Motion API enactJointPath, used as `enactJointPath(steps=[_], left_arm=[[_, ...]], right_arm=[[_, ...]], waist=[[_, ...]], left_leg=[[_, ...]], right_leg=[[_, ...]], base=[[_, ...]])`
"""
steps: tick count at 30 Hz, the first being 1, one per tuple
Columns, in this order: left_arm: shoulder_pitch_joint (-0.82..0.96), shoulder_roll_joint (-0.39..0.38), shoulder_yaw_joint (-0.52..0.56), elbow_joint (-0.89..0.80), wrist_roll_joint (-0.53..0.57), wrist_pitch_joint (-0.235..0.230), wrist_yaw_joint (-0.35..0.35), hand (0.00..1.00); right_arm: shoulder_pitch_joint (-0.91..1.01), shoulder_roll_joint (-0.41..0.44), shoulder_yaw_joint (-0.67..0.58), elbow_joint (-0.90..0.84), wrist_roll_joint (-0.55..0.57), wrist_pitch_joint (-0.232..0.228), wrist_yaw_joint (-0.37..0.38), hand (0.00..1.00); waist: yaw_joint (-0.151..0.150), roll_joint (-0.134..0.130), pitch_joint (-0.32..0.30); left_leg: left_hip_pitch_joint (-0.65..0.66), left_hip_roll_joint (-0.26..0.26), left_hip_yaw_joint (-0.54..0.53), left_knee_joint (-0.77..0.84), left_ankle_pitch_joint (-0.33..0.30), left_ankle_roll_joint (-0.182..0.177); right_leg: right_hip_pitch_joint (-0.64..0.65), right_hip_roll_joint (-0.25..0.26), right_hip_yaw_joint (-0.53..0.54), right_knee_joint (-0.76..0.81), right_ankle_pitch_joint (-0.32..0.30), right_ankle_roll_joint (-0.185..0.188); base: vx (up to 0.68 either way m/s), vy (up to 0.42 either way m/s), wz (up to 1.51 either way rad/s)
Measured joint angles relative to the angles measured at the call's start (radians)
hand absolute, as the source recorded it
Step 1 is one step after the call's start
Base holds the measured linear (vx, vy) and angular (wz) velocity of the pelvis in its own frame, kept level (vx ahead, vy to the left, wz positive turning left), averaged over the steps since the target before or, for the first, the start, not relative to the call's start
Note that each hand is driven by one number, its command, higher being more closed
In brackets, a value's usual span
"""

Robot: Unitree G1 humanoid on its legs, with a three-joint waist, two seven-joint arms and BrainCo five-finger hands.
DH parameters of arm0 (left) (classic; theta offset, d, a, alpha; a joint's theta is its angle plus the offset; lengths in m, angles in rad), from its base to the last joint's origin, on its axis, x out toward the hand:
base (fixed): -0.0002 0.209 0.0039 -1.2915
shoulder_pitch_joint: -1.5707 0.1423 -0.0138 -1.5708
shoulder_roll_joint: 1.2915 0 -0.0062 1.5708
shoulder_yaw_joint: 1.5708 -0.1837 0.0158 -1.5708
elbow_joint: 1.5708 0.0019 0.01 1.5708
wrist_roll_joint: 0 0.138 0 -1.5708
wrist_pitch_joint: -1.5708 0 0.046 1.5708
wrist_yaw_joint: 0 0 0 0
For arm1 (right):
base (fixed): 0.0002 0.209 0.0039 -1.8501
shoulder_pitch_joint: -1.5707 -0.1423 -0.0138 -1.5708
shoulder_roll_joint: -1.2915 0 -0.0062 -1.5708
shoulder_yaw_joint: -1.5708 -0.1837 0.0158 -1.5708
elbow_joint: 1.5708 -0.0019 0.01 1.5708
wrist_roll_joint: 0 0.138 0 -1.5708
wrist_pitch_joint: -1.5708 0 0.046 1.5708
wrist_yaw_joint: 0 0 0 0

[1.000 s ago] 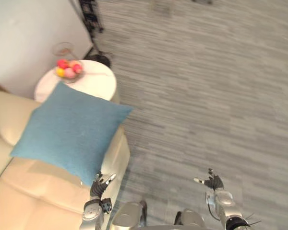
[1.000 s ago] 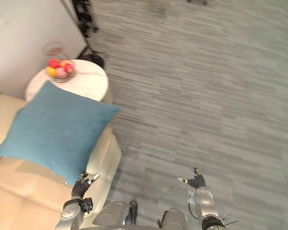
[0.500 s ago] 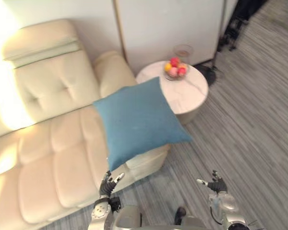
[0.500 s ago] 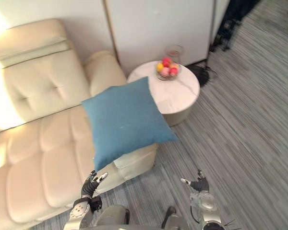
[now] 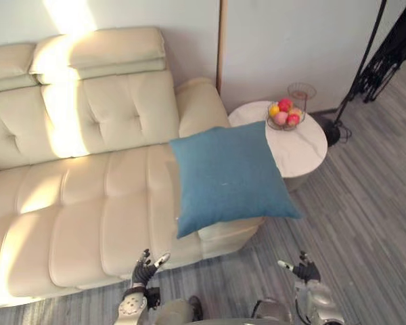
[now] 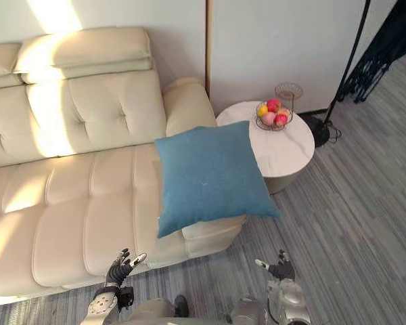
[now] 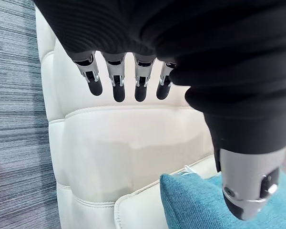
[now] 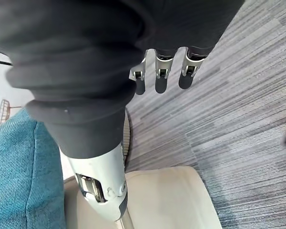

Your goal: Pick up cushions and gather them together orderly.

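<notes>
Got one teal cushion (image 5: pixel 227 176) in frame, square, lying slightly tilted across the right end of a cream sofa (image 5: pixel 88 196). Sits over the end seat and the front part of the armrest (image 5: pixel 199 101); lower right corner hangs past the sofa's edge, above the floor. Top right corner overlaps the round white side table (image 5: pixel 308 145) as seen from the head; can't tell if touching or just above. Not held, not touched by either hand.

Left hand (image 5: pixel 145 263) low, in front of the sofa's front edge, below and left of the cushion, well apart from it. Fingers (image 7: pixel 115 81) straight and spread, thumb off to the side, nothing in the grasp. One cushion corner visible past that thumb in the left wrist view, resting on the cream upholstery.

Right hand (image 5: pixel 303 269) over the grey striped floor (image 5: pixel 365 210), below the hanging corner, apart from it. Fingers (image 8: pixel 161 81) extended, empty as well.

On the table: wire bowl (image 5: pixel 284 115) with red, yellow and pink fruit, near the far edge. Black stand (image 5: pixel 382 54) against the pale wall (image 5: pixel 284 40), right of the table. Patch of sunlight on the sofa's backrest.
</notes>
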Motion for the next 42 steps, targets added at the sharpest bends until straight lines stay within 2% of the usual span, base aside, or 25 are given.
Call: enactJointPath(steps=[2,3,4,5,6,8,10,16,21,26,28,33,34,35,39,42], left_arm=[[-0.017,0.006,0.0,0.0,0.0,-0.001,0.0,0.0],[-0.032,0.014,-0.001,-0.001,0.001,-0.003,0.0,0.0],[-0.037,0.016,-0.002,0.0,0.002,-0.003,0.0,0.0],[-0.048,0.007,-0.002,0.007,0.003,-0.002,0.0,0.0],[-0.058,-0.009,-0.008,0.006,0.013,-0.007,-0.002,0.0],[-0.066,-0.011,-0.009,0.005,0.018,-0.01,-0.001,0.0],[-0.073,-0.007,0.0,-0.003,0.022,-0.01,-0.001,0.0],[-0.082,0.024,0.006,-0.027,0.019,-0.014,-0.001,0.0],[-0.128,0.057,0.017,-0.034,-0.002,-0.014,0.005,0.0],[-0.256,0.049,-0.011,-0.03,-0.027,-0.018,0.03,0.0],[-0.339,0.036,-0.036,-0.03,-0.034,-0.026,0.048,0.0],[-0.5,0.008,-0.084,0.007,-0.053,-0.031,0.071,0.0],[-0.549,0.008,-0.109,0.027,-0.063,-0.031,0.079,1.0],[-0.598,0.0,-0.121,0.046,-0.074,-0.031,0.088,1.0],[-0.755,-0.028,-0.123,0.136,-0.124,-0.03,0.131,1.0],[-0.816,0.005,-0.125,0.137,-0.191,-0.031,0.155,1.0]], right_arm=[[0.001,-0.001,-0.016,-0.001,0.002,0.0,0.0,0.0],[0.009,0.0,-0.045,-0.001,0.004,0.001,0.0,0.0],[0.014,-0.001,-0.053,-0.001,0.007,0.001,-0.001,0.0],[0.019,-0.007,-0.068,0.001,0.014,0.002,-0.001,0.0],[0.022,-0.019,-0.1,-0.014,0.024,0.003,-0.004,0.0],[0.017,-0.031,-0.109,-0.037,0.024,0.003,-0.003,0.0],[0.019,-0.046,-0.13,-0.08,0.024,0.003,-0.003,0.0],[0.038,-0.103,-0.153,-0.242,0.019,0.001,-0.021,0.0],[-0.024,-0.133,-0.137,-0.295,-0.004,-0.004,-0.021,0.0],[-0.202,-0.156,0.006,-0.293,-0.007,-0.011,-0.021,0.0],[-0.308,-0.152,0.09,-0.292,-0.007,-0.02,-0.021,0.0],[-0.472,-0.145,0.171,-0.237,0.005,-0.024,-0.035,0.0],[-0.515,-0.143,0.195,-0.211,0.022,-0.024,-0.043,0.0],[-0.557,-0.141,0.212,-0.189,0.027,-0.022,-0.045,1.0],[-0.707,-0.121,0.252,-0.113,0.033,-0.013,-0.066,1.0],[-0.777,-0.125,0.282,-0.111,0.045,-0.012,-0.084,1.0]], waist=[[-0.002,0.009,0.002],[-0.01,-0.001,-0.003],[-0.014,-0.011,-0.006],[-0.026,-0.013,-0.007],[-0.028,0.03,-0.004],[-0.024,0.057,-0.003],[-0.027,0.071,-0.007],[-0.052,0.058,-0.007],[-0.051,0.058,-0.007],[-0.048,0.065,0.018],[-0.045,0.066,0.048],[-0.044,0.062,0.11],[-0.048,0.06,0.127],[-0.05,0.059,0.144],[-0.051,0.059,0.192],[-0.051,0.059,0.216]], left_leg=[[0.002,0.026,-0.025,0.013,-0.003,-0.029],[-0.005,0.02,-0.048,0.034,-0.017,-0.054],[-0.007,0.01,-0.058,0.043,-0.022,-0.063],[-0.005,0.014,-0.078,0.054,-0.03,-0.075],[0.005,0.039,-0.083,0.05,-0.03,-0.087],[0.016,0.058,-0.079,0.026,-0.034,-0.096],[0.041,0.074,-0.076,-0.028,-0.022,-0.116],[0.038,0.075,-0.064,-0.084,-0.004,-0.124],[-0.013,0.051,-0.057,-0.119,0.035,-0.113],[-0.082,0.039,-0.056,-0.12,0.059,-0.106],[-0.12,0.036,-0.055,-0.108,0.065,-0.101],[-0.207,0.029,-0.056,-0.057,0.071,-0.099],[-0.23,0.029,-0.059,-0.036,0.071,-0.099],[-0.25,0.03,-0.062,-0.021,0.071,-0.099],[-0.311,0.035,-0.07,0.033,0.07,-0.099],[-0.344,0.047,-0.071,0.063,0.069,-0.1]], right_leg=[[-0.011,0.098,0.063,-0.189,-0.001,0.016],[-0.002,0.13,0.108,-0.343,0.065,0.008],[-0.001,0.128,0.117,-0.38,0.126,-0.003],[0.008,0.13,0.116,-0.367,0.143,-0.02],[0.022,0.153,0.1,-0.378,0.145,-0.025],[0.021,0.175,0.1,-0.387,0.142,-0.031],[0.025,0.196,0.1,-0.404,0.147,-0.039],[0.043,0.205,0.106,-0.488,0.174,-0.055],[0.004,0.198,0.12,-0.574,0.236,-0.048],[-0.03,0.18,0.122,-0.647,0.303,-0.047],[-0.055,0.177,0.126,-0.665,0.338,-0.05],[-0.107,0.163,0.128,-0.686,0.385,-0.049],[-0.119,0.162,0.129,-0.687,0.394,-0.049],[-0.123,0.162,0.13,-0.701,0.411,-0.051],[-0.139,0.164,0.135,-0.735,0.442,-0.052],[-0.155,0.175,0.138,-0.739,0.457,-0.057]], base=[[0.15,-0.113,0.36],[0.17,-0.137,0.52],[0.19,-0.168,0.58],[0.23,-0.171,0.41],[0.23,-0.159,0.22],[0.17,-0.121,-0.12],[0.14,-0.124,-0.18],[0.02,-0.022,-0.07],[0.0,0.037,-0.04],[-0.04,0.045,0.01],[-0.09,0.023,0.01],[-0.11,0.009,0.04],[-0.13,-0.018,0.06],[-0.13,-0.023,0.06],[-0.16,-0.073,0.03],[-0.11,-0.093,-0.01]])
